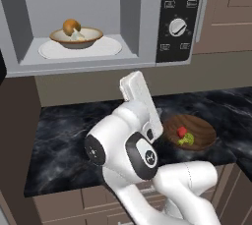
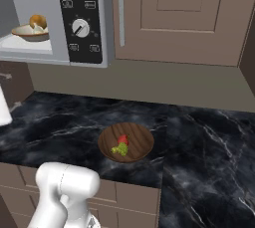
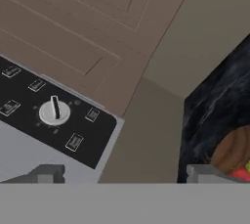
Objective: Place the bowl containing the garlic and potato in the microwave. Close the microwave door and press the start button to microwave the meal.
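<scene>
The tan bowl (image 1: 93,35) sits on the white turntable (image 1: 106,48) inside the grey microwave (image 1: 147,17), whose mouth stands open. The orange-brown potato (image 1: 71,25) and the pale garlic (image 1: 77,35) lie in the bowl. From the right base view the bowl (image 2: 22,33) with the potato (image 2: 37,21) shows at the far left. The microwave door is out of view. My gripper (image 3: 129,175) is open with nothing between its fingertips (image 3: 49,173). It faces the black panel with its white dial (image 3: 54,111), well clear of the bowl.
A dark wooden bowl (image 1: 199,131) with red and green food stands on the black marble counter (image 1: 64,130) below the microwave's right end. Brown cabinet doors (image 2: 189,18) with a pale vertical handle (image 2: 121,13) fill the wall right of the panel.
</scene>
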